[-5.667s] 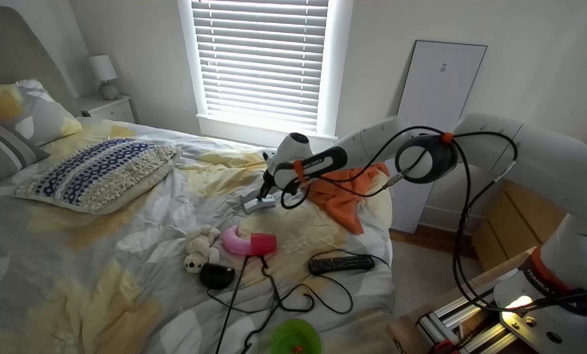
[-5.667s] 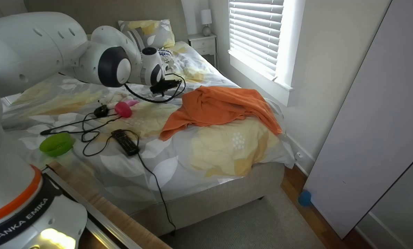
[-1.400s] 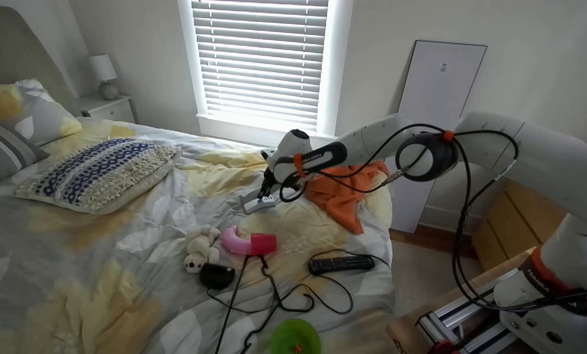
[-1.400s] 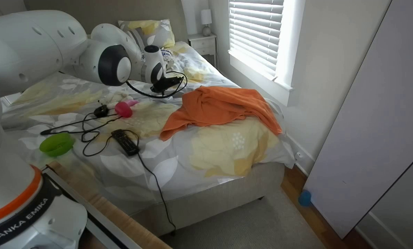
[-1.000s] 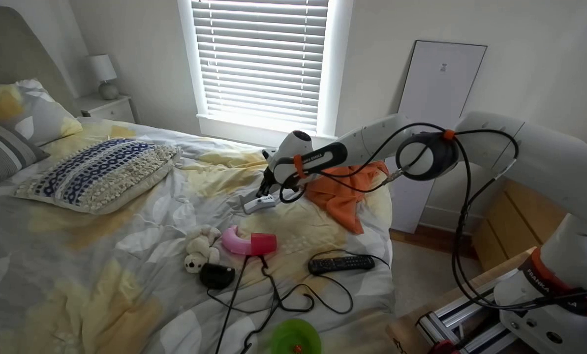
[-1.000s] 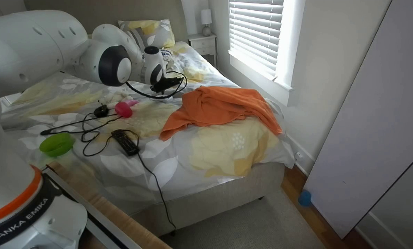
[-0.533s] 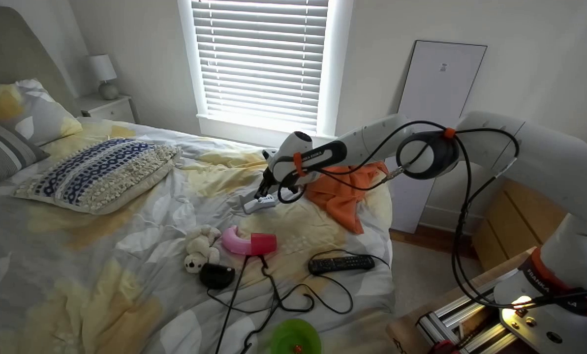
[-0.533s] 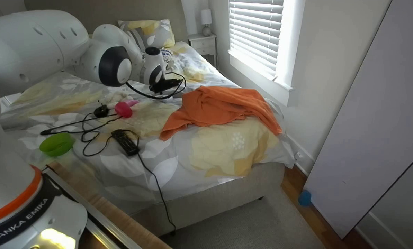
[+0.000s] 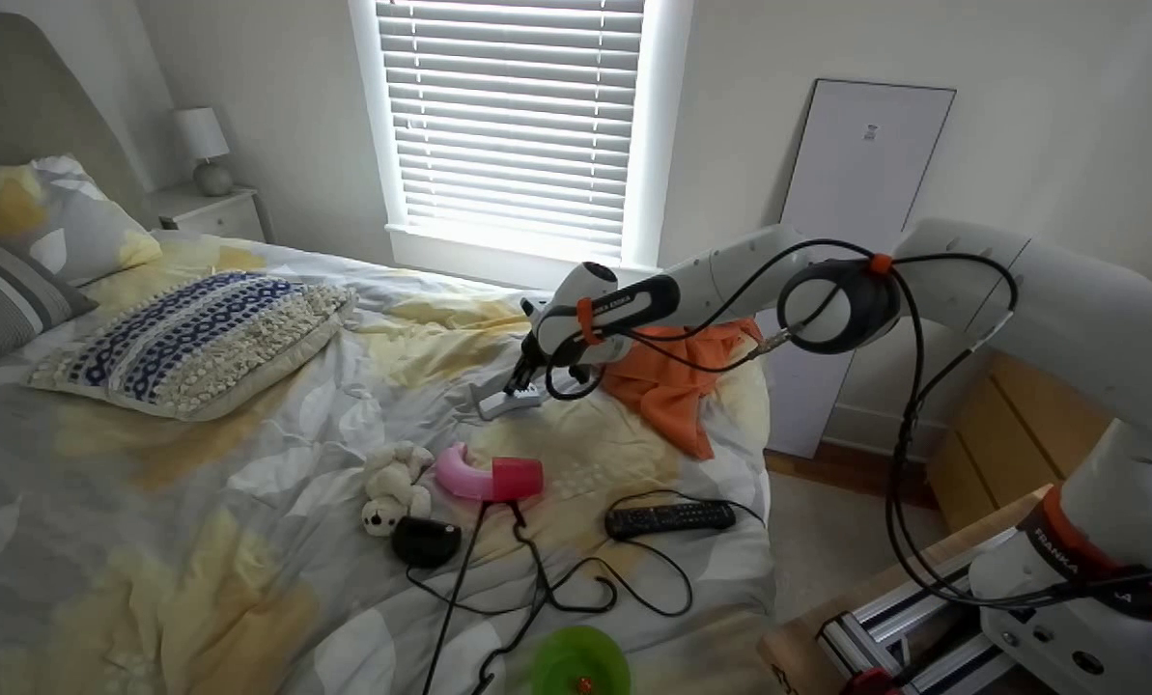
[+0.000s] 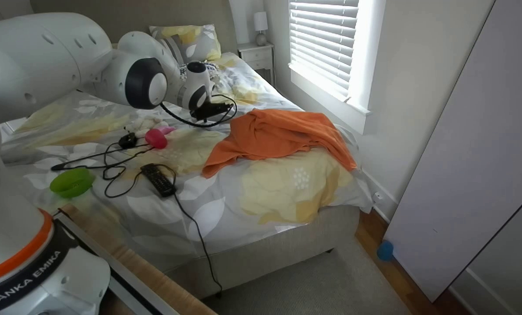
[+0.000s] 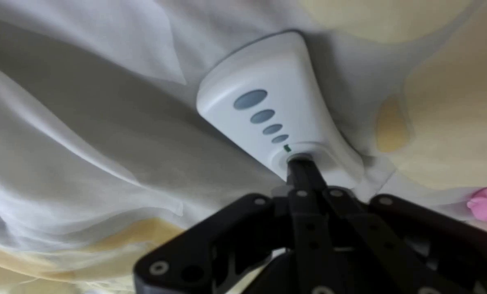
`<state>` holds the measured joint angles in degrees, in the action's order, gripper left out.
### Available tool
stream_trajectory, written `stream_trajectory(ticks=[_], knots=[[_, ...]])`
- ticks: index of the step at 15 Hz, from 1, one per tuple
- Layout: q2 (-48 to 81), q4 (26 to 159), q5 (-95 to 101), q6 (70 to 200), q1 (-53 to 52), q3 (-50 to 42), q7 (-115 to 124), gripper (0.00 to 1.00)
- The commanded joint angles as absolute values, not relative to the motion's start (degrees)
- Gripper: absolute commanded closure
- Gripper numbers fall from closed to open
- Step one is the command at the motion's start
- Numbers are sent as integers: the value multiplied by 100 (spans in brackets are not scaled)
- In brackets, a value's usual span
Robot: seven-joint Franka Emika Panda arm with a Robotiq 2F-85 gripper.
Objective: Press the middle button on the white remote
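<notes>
The white remote (image 11: pixel 294 77) lies on the bed, face up. It has a row of grey oval buttons, a small green mark and a round recess with a round button (image 11: pixel 299 156). My gripper (image 11: pixel 301 160) is shut with nothing held between its fingertips. In the wrist view the tips stand over the round button and cover most of it. Whether they touch or press it I cannot tell. In an exterior view my gripper (image 9: pixel 511 390) points down at the top of the white remote (image 9: pixel 510 403). In an exterior view the gripper (image 10: pixel 205 120) mostly hides the remote.
An orange cloth (image 9: pixel 667 396) lies beside the wrist. A pink-and-red toy (image 9: pixel 464 473), a white plush (image 9: pixel 394 487), a black remote (image 9: pixel 670 518), cables and a green bowl (image 9: pixel 580 666) lie nearer the robot base. A fringed pillow (image 9: pixel 199 343) lies beyond.
My wrist has shifted slightly right and down, and the fingertips have moved slightly right and lower on the remote since half a second ago. The remote has not visibly moved.
</notes>
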<state>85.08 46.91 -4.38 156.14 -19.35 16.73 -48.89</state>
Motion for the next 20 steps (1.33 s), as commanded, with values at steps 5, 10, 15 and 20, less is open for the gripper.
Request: stream_trajectory(ticks=[5, 10, 15, 20], knots=[[8508, 4846, -944, 15507, -1964, 1678, -5407, 100], [8707, 4538, -543, 14530, -1925, 1735, -5215, 100], [8585, 4569, -478, 13994, -1958, 1694, -5359, 100], [8512, 4402, -421, 14027, -2038, 1651, -5140, 100]])
